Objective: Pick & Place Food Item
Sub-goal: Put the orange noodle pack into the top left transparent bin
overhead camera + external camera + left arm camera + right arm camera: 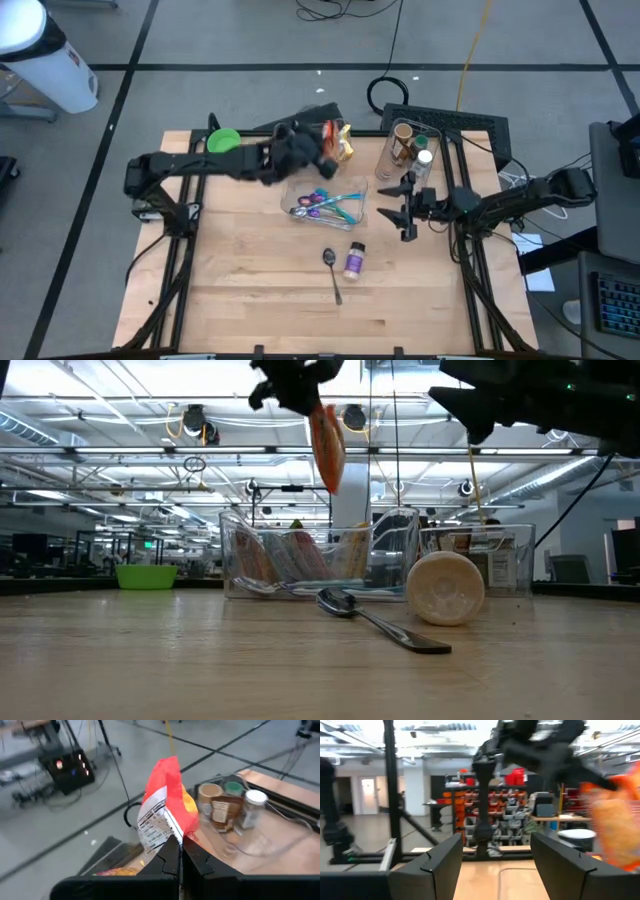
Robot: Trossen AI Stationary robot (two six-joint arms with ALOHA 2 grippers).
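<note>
A red-and-orange snack bag (167, 810) is held in the air near the table's far edge, with my left gripper (180, 857) shut on it. In the low view the bag (327, 448) hangs below that gripper (295, 385), above a clear bin of spoons (325, 205). My right gripper (405, 208) stands open at the right of that bin, holding nothing; its fingers (440, 865) are partly spread apart. My left gripper pinches an edge of the bag (176, 837) at one end between its two shut fingers. The fingers come from the table's left, slanting slightly down. The bag is lifted clear of everything and hangs down from the hold (322, 410), a little tilted.
A second clear bin with jars (410, 150) stands at the far right. A green bowl (222, 140) sits at the far left. A metal spoon (332, 270) and a small lying bottle (354, 260) rest nearer the front.
</note>
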